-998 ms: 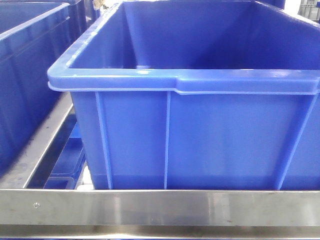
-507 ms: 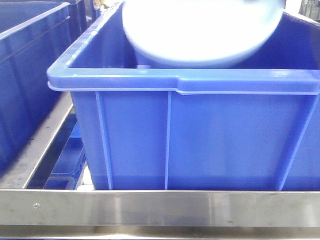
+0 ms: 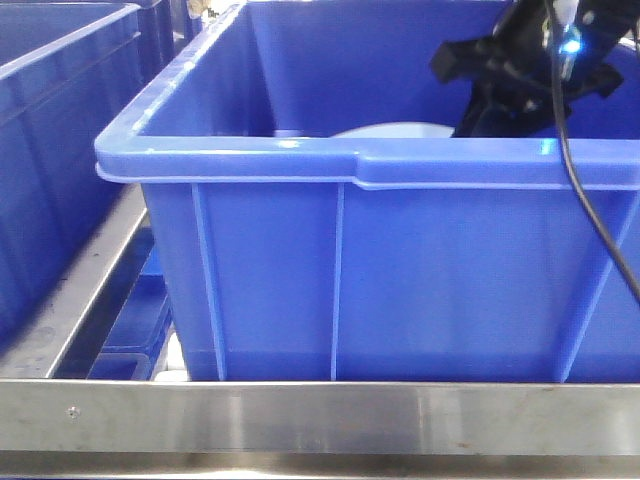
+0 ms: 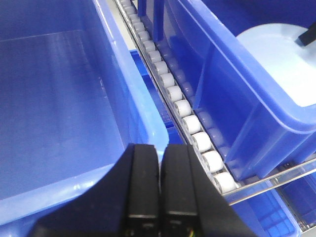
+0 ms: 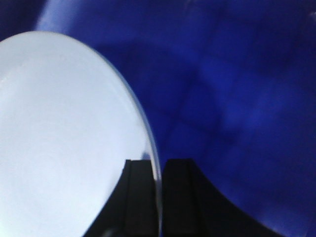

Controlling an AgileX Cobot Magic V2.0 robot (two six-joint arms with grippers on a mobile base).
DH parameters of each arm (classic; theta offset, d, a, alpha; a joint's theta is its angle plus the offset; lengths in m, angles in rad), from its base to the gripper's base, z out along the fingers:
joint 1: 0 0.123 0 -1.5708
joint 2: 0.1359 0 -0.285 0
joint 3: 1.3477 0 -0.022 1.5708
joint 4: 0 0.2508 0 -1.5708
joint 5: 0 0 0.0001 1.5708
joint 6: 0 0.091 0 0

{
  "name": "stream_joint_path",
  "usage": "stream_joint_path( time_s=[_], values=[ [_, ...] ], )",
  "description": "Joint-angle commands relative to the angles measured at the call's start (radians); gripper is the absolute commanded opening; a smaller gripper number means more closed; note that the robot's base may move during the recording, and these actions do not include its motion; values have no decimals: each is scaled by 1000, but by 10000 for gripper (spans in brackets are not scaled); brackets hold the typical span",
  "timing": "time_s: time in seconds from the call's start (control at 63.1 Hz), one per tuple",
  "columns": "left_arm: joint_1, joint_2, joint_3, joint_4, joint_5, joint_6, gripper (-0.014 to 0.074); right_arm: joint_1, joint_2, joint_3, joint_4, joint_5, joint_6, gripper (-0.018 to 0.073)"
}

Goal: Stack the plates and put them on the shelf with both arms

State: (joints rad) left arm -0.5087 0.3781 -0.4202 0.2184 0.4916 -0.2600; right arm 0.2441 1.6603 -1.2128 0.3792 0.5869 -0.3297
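One plate (image 5: 64, 138) is in play, low inside the right-hand crate (image 3: 400, 280). Going left to right: the left gripper (image 4: 160, 168) hangs idle over the neighbouring crate (image 4: 59, 98), fingers pressed together on nothing; the right gripper (image 5: 157, 170) reaches down into the crate, fingers pinching the plate's rim (edge-on between them). This looks like the placing step; next calls for letting go and lifting clear.
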Motion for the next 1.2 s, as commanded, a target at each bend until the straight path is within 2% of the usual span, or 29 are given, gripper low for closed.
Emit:
stream_joint_path(
  time_s=[0.0,0.111,0.285,0.364,0.428,0.729,0.824,0.998,1.188],
  values=[
    [-6,7,-29,4,-83,-9,84,-6,-37,-41,19,-37,-6,59],
    [-6,7,-29,4,-83,-9,84,-6,-30,-41,13,-22,-6,116],
    [-6,7,-29,4,-83,-9,84,-6,-30,-41,9,-10,-6,393],
    [-6,7,-29,4,-83,-9,84,-6,-30,-41,8,-7,-6,474],
    [-6,7,-29,4,-83,-9,84,-6,-33,-42,8,-3,-6,502],
    [-6,7,-29,4,-83,-9,84,-6,-106,-116,7,86,-6,477],
    [-6,7,-29,4,-83,-9,84,-6,-174,-116,7,91,-6,375],
    [-6,7,-29,4,-83,-9,84,-6,-334,-48,7,62,-6,41],
    [-6,7,-29,4,-83,-9,84,-6,-559,138,7,-32,-6,56]
  ],
)
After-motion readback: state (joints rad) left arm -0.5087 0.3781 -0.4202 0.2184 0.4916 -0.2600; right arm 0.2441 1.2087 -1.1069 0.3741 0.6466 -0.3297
